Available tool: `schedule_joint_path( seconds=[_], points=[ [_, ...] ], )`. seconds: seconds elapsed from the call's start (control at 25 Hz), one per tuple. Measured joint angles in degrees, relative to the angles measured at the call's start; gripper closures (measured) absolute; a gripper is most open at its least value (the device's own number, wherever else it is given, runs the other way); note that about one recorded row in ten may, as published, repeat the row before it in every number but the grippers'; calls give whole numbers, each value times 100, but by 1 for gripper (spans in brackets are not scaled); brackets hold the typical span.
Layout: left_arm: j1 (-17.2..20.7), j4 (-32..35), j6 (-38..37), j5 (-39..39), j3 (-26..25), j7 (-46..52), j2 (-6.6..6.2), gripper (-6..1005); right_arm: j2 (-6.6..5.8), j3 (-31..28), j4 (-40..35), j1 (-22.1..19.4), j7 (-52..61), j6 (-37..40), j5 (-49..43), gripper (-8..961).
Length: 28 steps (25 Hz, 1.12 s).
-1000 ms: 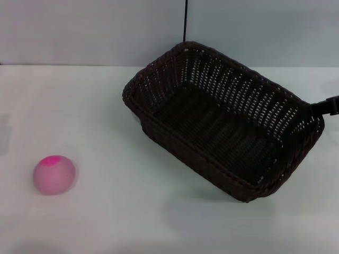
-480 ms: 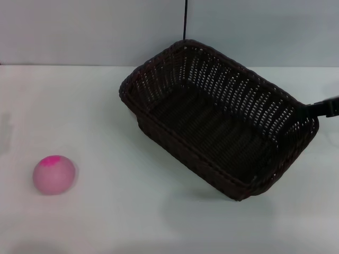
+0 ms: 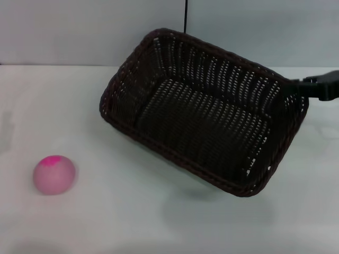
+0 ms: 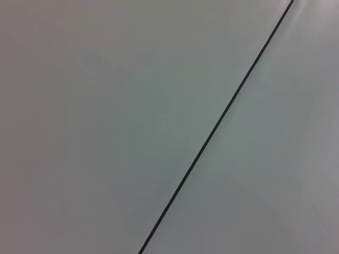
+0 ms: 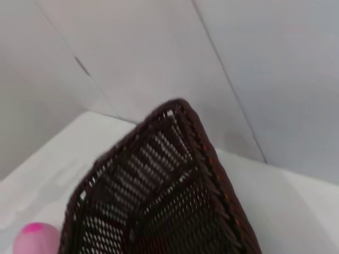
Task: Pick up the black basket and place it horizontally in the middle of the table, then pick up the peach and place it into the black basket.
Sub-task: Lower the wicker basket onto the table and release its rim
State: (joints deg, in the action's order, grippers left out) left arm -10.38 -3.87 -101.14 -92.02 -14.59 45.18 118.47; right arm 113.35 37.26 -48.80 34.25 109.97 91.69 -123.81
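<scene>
No text, label, brand, number or sign can be read in any of the views. The black basket [image 3: 204, 111] shows only plain dark weave, the peach [image 3: 54, 174] only pink skin with a magenta patch, and the white surface [image 3: 106, 211] carries no print. The wall panels behind show only a thin dark seam.
</scene>
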Motion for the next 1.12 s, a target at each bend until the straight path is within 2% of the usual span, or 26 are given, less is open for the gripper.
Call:
schedule_joint_path(
  seconds=[0.36, 0.6, 0.84, 1.04, 1.12],
  points=[
    [-48, -4, 22, 0, 0, 0, 0, 312, 28, 3, 227, -14, -962, 72, 532, 761],
    [-65, -68, 88, 0, -1, 0, 1, 313, -14, 0, 517, -26, -1791, 323, 1045, 761],
    [-70, -75, 128, 0, 0, 0, 1, 314, -17, -12, 634, -38, -2036, 417, 1180, 761],
    [-95, -80, 137, 0, -1, 0, 1, 316, -118, -66, 959, -60, -2241, 607, 1381, 762],
    [-113, -84, 162, 1, -3, 0, 1, 316, -223, -71, 1175, -67, -2333, 754, 1458, 762]
  ],
)
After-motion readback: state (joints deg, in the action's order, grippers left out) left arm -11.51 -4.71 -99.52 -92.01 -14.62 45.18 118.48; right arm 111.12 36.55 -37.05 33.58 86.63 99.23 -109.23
